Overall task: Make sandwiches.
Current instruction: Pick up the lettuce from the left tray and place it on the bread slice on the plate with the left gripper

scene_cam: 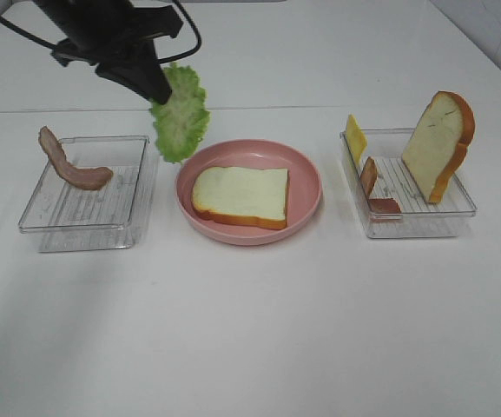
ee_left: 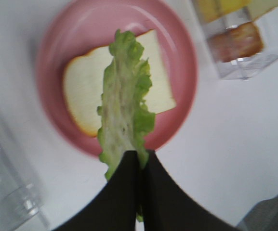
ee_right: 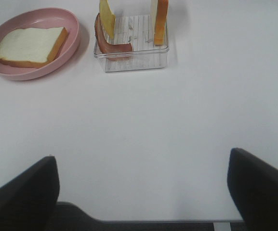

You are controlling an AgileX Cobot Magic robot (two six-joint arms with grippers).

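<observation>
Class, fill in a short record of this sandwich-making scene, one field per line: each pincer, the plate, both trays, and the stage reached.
left pincer: shut on the lettuce leaf, holding it in the air
right pincer: open, empty, over the table
pink plate: one bread slice lying flat
left tray: one bacon strip, draped over the rim
right tray: upright bread slice, cheese slice, second bacon strip
stage: lettuce not yet on the bread

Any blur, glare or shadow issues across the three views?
Left wrist: blurred, plate and bread smeared, lettuce soft. Exterior high: sharp, bread crisp, table dims toward the lower left corner. Right wrist: in focus, even light, no glare on the table; dark fingers show no detail.
</observation>
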